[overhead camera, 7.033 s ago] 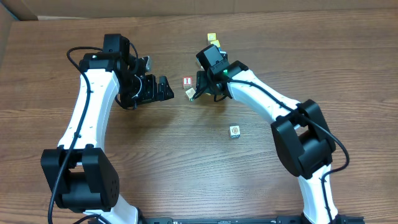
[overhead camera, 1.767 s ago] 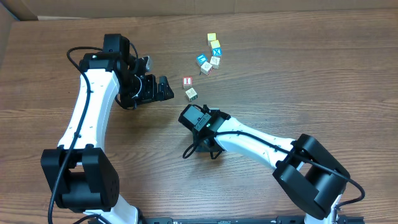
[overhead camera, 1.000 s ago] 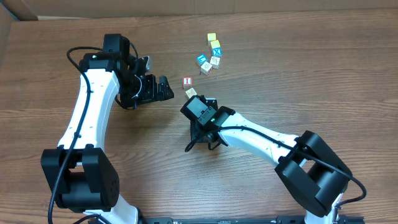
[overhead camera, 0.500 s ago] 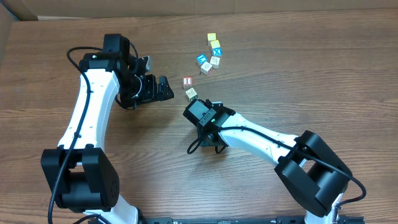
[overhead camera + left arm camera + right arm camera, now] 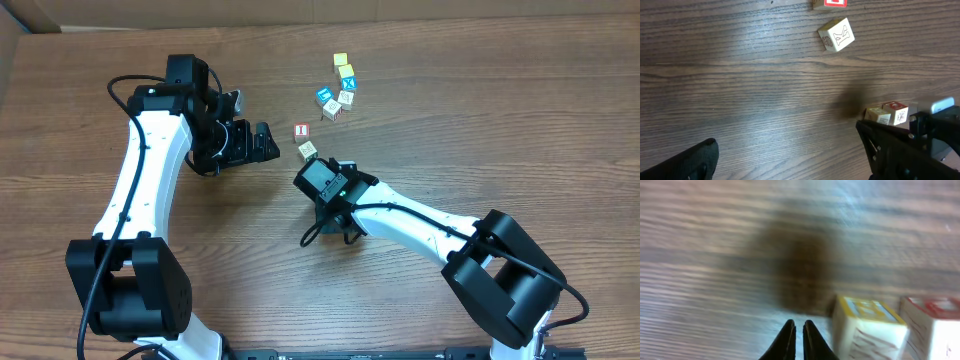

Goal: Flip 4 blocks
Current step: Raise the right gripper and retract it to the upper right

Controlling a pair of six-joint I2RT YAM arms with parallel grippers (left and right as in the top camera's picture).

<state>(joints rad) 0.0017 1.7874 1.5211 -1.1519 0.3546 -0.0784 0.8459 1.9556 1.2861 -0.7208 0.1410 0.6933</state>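
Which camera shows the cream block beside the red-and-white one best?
Left wrist: the cream block is large, its print sharp. Overhead shows it tiny. Right wrist is blurred; I cannot tell if it appears.

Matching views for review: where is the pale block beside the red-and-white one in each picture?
Overhead: pale block, centre, just below the red-and-white block.
Left wrist: upper middle.
Right wrist: too blurred to match.
Landmark: the red-and-white block, at the left wrist's top edge.
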